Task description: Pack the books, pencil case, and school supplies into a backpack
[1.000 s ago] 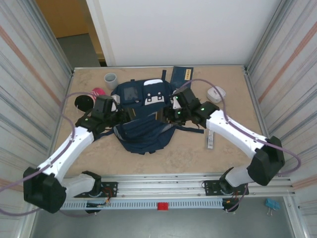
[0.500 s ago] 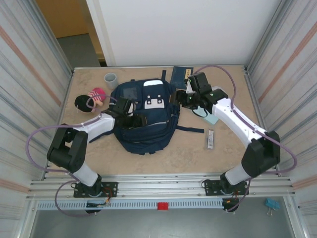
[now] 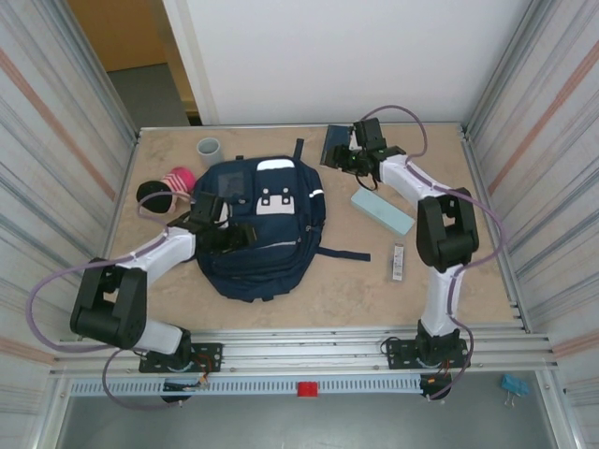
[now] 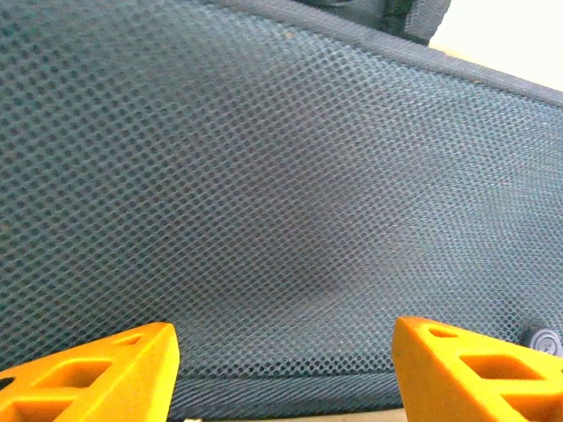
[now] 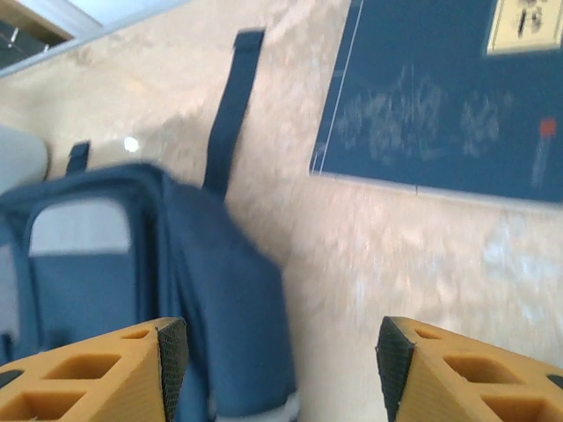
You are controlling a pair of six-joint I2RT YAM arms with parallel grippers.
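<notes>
The left gripper (image 3: 241,234) lies low with its jaws parted, and its two orange fingertips (image 4: 97,369) stand well apart at either side of the wrist view. Behind this pincer the white forearm runs back toward the near left. It ends at a dark elbow folded close above the arm's base. The right gripper (image 3: 346,159) reaches far out from its base, jaws likewise apart, its orange fingertips (image 5: 97,369) wide of each other. Behind that pincer the wrist bends and the white forearm slants back to a dark elbow. From there the upper arm drops almost straight to the base at the near edge.
</notes>
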